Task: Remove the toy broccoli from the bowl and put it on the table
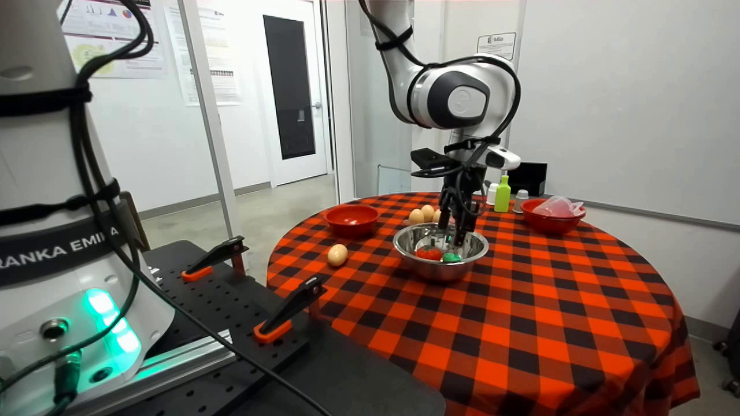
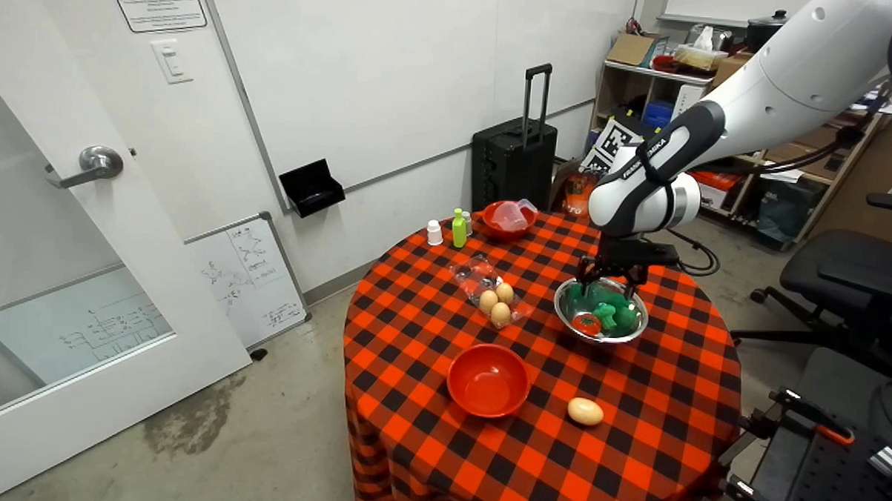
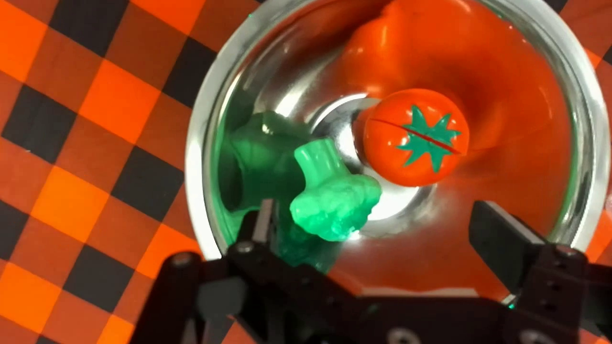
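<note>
The toy broccoli (image 3: pixel 334 196) is green and lies on its side in the silver metal bowl (image 3: pixel 198 157), stem pointing up in the wrist view. It also shows in both exterior views (image 1: pixel 451 257) (image 2: pixel 605 314). A red toy tomato (image 3: pixel 416 143) with a green star leaf lies beside it in the bowl. The bowl (image 1: pixel 439 273) stands on the round table (image 1: pixel 549 323) with the red-and-black checked cloth. My gripper (image 3: pixel 375 215) is wide open with nothing between its fingers. It points down over the bowl (image 1: pixel 452 228), the broccoli nearer the left finger in the wrist view.
A red bowl (image 2: pixel 488 382) and a loose egg (image 2: pixel 585 411) lie near the silver bowl. Several eggs (image 2: pixel 496 304) sit in a clear carton. A yellow-green bottle (image 1: pixel 502 195), white shakers (image 2: pixel 435 233) and a red dish (image 1: pixel 552 222) holding a clear plastic cup stand at the table's edge.
</note>
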Motion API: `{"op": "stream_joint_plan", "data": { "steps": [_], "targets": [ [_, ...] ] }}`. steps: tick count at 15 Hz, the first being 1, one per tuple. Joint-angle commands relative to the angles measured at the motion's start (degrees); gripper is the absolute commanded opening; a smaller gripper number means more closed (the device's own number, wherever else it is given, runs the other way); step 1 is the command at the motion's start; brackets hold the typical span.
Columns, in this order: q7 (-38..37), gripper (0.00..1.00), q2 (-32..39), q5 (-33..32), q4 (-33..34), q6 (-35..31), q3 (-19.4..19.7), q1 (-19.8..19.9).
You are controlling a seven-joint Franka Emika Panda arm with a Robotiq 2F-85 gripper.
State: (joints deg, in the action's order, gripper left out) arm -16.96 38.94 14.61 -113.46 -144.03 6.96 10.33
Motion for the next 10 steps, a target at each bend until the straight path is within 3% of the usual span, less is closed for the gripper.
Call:
{"op": "stream_joint_plan", "data": {
  "steps": [1, 10],
  "targets": [
    [-1.6, 1.0, 2.8, 1.3, 2.6, 0.3, 0.3, -0.1],
    [-3.4, 1.0, 6.5, 0.9, 4.6, 0.6, 0.8, -0.4]
  ]
}}
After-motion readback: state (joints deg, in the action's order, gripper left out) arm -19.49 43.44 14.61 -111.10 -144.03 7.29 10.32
